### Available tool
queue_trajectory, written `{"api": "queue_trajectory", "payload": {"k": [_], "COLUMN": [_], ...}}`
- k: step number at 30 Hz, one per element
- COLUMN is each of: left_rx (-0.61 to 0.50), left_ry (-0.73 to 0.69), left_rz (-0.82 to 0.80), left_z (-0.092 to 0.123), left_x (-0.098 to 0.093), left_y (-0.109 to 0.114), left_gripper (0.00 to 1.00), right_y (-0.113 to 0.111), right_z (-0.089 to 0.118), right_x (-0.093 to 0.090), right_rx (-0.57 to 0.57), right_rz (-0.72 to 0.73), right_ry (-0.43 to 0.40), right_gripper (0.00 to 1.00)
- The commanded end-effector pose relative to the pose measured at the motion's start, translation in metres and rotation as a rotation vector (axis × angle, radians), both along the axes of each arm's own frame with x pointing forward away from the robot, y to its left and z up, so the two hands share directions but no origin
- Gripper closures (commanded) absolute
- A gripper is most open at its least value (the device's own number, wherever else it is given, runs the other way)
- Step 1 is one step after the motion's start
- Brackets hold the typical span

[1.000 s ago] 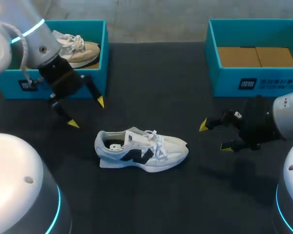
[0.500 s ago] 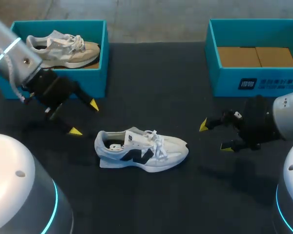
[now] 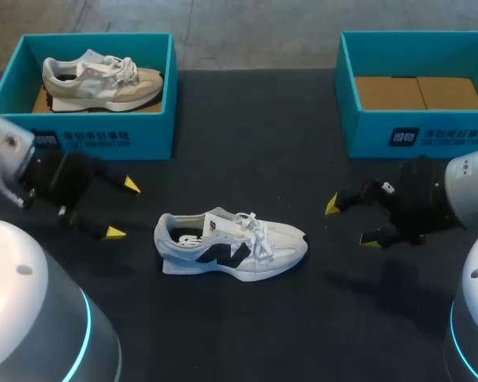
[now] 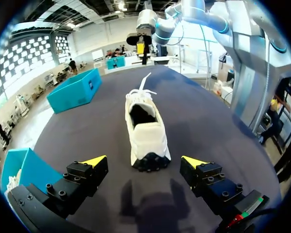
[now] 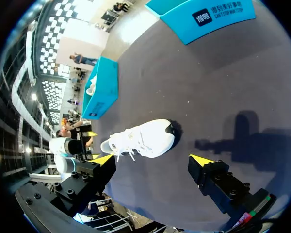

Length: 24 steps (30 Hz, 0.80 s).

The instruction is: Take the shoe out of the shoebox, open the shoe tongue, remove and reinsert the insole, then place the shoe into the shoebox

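A white sneaker with a dark side logo (image 3: 233,245) stands upright on its sole near the middle of the black table (image 3: 247,143), out of its box and flanked by two robot arms. Its heel faces the left gripper (image 3: 123,208) and its toe faces the right gripper (image 3: 350,223).

Both claws are spread wide and hold nothing. In the left wrist view the heel lies just ahead of the left claw, lined up with the gap between the yellow tips but clear of both. In the right wrist view the toe sits ahead of the right claw and farther off, with bare table between them.

With the shoe already out, the step in hand appears to be opening the tongue. The tongue and loose laces rise from the middle of the upper, and neither claw touches them. The next move likely calls for one claw to steady the shoe at heel or toe while the other comes down over the laces to pinch the tongue's edge and draw it forward. Whether the insole sits flat inside cannot be made out.

The teal shoebox on the right (image 3: 414,135), well apart from the sneaker, shows only its cardboard floor. The teal shoebox on the left (image 3: 103,143) holds a beige sneaker (image 3: 103,79).
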<state>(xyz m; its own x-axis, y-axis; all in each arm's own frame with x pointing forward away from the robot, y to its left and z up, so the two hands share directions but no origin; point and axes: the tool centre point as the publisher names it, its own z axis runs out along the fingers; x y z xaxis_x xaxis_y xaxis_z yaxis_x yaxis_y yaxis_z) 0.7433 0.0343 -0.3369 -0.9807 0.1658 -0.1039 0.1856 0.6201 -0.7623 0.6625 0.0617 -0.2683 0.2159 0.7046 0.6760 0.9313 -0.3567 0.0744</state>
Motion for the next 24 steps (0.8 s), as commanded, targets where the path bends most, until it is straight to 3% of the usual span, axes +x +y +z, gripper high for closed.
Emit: {"api": "queue_trajectory", "payload": {"k": [1,9,24], "left_rx": [-0.02,-0.061,-0.092], "left_ry": [-0.039,0.004,0.044], "left_rz": [0.053,0.062,0.092], "left_z": [-0.012,-0.049,-0.086], "left_x": [-0.003,-0.008,-0.011], "left_y": [0.002,0.014,0.027], "left_gripper": [0.0,0.0,0.0], "right_y": [0.001,0.001,0.001], "right_z": [0.001,0.001,0.001], "right_x": [-0.001,-0.001,-0.001], "right_rx": [-0.005,-0.005,-0.005], "right_rz": [-0.004,-0.004,-0.004], "right_ry": [0.001,0.001,0.001], "right_gripper": [0.0,0.0,0.0]}}
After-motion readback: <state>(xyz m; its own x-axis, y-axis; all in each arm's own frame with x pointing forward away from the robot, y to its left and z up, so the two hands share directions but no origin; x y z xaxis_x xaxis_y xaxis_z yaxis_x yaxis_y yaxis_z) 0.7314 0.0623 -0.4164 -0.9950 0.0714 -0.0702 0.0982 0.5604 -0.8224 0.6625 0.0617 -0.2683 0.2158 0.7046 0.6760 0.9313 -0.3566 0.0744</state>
